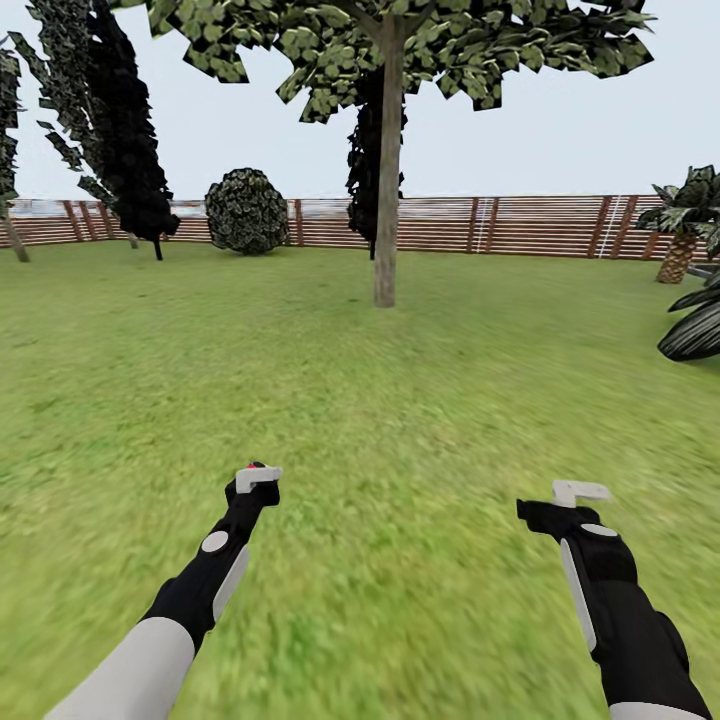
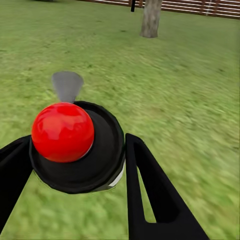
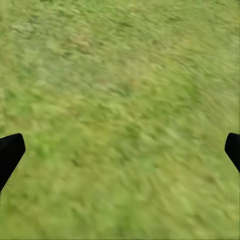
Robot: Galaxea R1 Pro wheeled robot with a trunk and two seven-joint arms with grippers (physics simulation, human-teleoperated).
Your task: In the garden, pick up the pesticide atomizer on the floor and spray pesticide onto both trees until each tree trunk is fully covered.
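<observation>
Left gripper (image 2: 75, 165) closed around the pesticide atomizer (image 2: 77, 147), black body with a round red cap, held between the two black fingers (image 2: 150, 190) above the grass floor (image 1: 400, 420). In the head view, at about 7 o'clock, left gripper (image 1: 255, 478) raised in front of the black forearm, a small red spot of the atomizer (image 1: 257, 466) visible at its tip. Right gripper (image 1: 580, 492) at about 5 o'clock, spread wide open and holding nothing; in the right wrist view only the two black fingertips (image 3: 10, 152) at the far edges, blurry grass between them.

Straight ahead at 12 o'clock, one tree (image 1: 390, 60) with a thick grey-brown trunk (image 1: 387, 200) standing on the lawn, well apart from both grippers. Same trunk (image 2: 150, 19) also seen in the left wrist view, beyond the atomizer. Behind it, a brown slat fence (image 1: 500, 225) across the far side of the garden. A round dark bush (image 1: 246, 211) at about 11 o'clock, near-black cypresses (image 1: 125, 130) at 10 o'clock, a short palm (image 1: 685, 225) at 2 o'clock.
</observation>
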